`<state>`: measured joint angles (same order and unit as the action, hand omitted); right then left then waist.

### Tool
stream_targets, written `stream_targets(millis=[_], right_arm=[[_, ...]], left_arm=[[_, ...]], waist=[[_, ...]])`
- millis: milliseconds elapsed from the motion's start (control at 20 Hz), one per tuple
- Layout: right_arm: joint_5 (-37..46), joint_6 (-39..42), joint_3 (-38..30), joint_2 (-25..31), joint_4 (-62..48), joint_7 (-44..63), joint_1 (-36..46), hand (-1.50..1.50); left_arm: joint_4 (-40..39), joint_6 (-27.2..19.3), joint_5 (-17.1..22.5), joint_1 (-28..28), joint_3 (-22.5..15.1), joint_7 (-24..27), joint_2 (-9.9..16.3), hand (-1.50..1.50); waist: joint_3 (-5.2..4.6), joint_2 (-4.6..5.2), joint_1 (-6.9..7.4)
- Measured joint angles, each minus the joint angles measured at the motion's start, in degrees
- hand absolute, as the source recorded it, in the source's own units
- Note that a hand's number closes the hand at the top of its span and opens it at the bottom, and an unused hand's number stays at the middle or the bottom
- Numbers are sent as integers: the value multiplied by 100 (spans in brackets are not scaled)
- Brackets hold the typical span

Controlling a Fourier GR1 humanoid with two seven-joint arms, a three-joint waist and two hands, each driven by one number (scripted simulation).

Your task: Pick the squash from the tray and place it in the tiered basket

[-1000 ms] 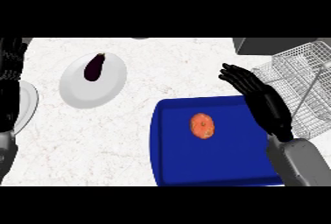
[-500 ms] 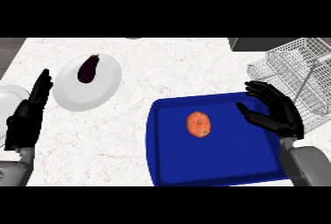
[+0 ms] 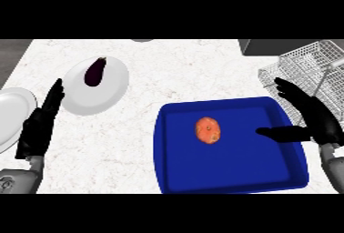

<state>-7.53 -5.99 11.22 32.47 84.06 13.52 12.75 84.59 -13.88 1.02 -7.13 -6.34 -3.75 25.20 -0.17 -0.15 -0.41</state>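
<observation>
An orange squash point(image 3: 208, 130) lies on the blue tray point(image 3: 228, 173), a little left of the tray's middle. My right hand point(image 3: 310, 121) hovers over the tray's right edge, open, its thumb pointing left toward the squash with a gap between them. The wire tiered basket point(image 3: 309, 68) stands at the far right, just behind that hand. At the left, my left hand point(image 3: 40, 125) rests open with fingers pointing up, holding nothing.
A white plate point(image 3: 113, 93) carrying a dark purple eggplant point(image 3: 94, 72) sits at the back left. Another white plate point(image 3: 10, 109) shows at the left edge, partly behind my left hand. A dark block fills the back right corner.
My right hand has come lower and turned its thumb in over the tray toward the squash. The left hand has come down and to the right. The squash has not moved.
</observation>
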Motion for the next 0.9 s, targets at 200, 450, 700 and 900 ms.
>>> stream_targets(millis=[200, 450, 700, 900], right_arm=[[159, 730, 450, 490, 379, 950, 426, -150], [289, 1280, 838, 396, 441, 2283, 1374, -150], [531, 1444, 1068, -170, 247, 3359, 1988, -150], [589, 1725, 1063, -535, -164, 3814, 2313, -150]], left_arm=[[-13, 28, -43, 5, -51, 18, -57, 0], [-123, 78, -100, -114, -28, 3, -129, 0], [-105, 119, -185, -202, 49, -108, -196, 0], [-313, 190, -236, -295, 140, -5, -288, 0]], waist=[[-1, -1, 59], [4, 14, 109], [9, 15, 99], [12, 20, 86]])
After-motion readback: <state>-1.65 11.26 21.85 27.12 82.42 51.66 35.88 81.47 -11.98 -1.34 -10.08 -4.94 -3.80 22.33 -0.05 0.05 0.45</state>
